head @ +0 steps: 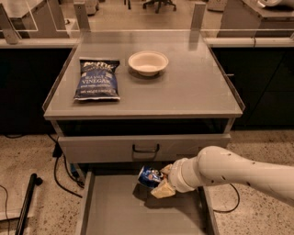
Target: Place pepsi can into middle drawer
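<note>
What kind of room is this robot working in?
Probably an office or lab break area: rolling chair legs at the back, a grey metal drawer cabinet, a chip bag and bowl on top. The gripper holds the pepsi can over the open middle drawer.

An office-like lab space: a grey metal table (183, 92) with drawers stands on a speckled stone floor (27, 156), with dark counters (23, 87) at both sides. Clear partition panels (36, 18) and the wheeled foot of an office chair (158, 4) show along the top edge. Cables (57, 170) trail at lower left. The tool (161, 181) – lower centre, over the open middle drawer (119, 211) – grips the pepsi can (149, 176).
</note>
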{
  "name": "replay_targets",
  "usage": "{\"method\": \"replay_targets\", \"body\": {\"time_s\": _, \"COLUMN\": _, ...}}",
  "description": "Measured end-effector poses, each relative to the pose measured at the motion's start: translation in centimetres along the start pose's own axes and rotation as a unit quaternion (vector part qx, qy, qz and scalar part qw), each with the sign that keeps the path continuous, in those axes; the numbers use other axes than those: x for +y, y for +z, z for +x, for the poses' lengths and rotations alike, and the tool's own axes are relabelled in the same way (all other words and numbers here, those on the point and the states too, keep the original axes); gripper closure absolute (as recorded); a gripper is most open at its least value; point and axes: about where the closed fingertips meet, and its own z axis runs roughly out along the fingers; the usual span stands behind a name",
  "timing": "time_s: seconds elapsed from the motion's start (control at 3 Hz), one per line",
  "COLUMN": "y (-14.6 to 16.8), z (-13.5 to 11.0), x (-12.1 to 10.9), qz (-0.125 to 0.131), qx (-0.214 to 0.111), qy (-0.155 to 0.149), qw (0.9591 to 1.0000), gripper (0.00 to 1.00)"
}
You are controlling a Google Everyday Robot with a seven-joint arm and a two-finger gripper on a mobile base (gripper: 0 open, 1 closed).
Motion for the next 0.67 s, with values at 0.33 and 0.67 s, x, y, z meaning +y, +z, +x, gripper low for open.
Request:
{"method": "replay_targets", "body": {"time_s": 0.33, "y": 2.0, "z": 0.6, "x": 0.1, "qz": -0.006, "qx": -0.011, "qy": -0.013, "qw": 0.9998, "gripper": 1.0}}
{"method": "replay_targets", "body": {"time_s": 0.67, "y": 4.8, "z": 2.5, "x": -0.1, "qz": -0.027, "qx": -0.027, "qy": -0.013, "qw": 0.9992, "gripper": 1.0}}
